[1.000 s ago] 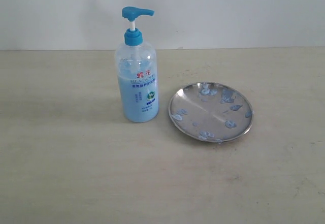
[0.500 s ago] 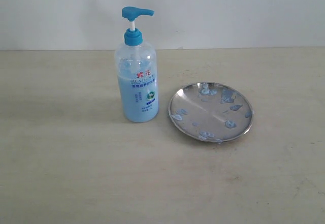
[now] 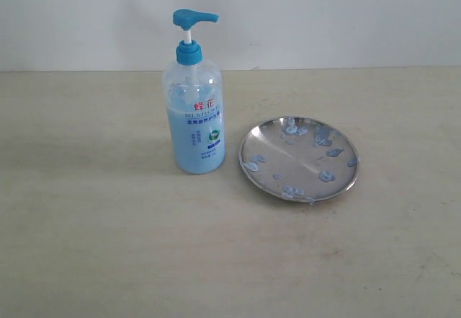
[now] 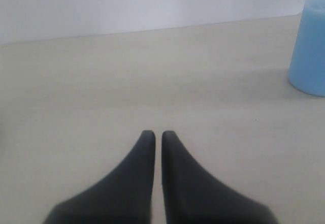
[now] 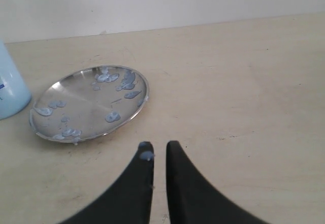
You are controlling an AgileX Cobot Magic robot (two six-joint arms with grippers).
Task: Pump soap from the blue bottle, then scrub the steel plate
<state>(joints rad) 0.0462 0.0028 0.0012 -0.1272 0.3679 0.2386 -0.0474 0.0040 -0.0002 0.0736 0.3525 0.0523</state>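
The blue bottle stands upright on the table, its pump head raised; its lower body also shows in the left wrist view and the right wrist view. Just right of it lies the steel plate, also seen in the right wrist view, dotted with bluish soap blobs. My left gripper is shut over bare table, well short of the bottle. My right gripper is shut, empty, well short of the plate, with a soap blob on one finger. Neither gripper shows in the exterior view.
A pale wooden tabletop stretches all round the bottle and plate. A white wall rises behind the table's far edge.
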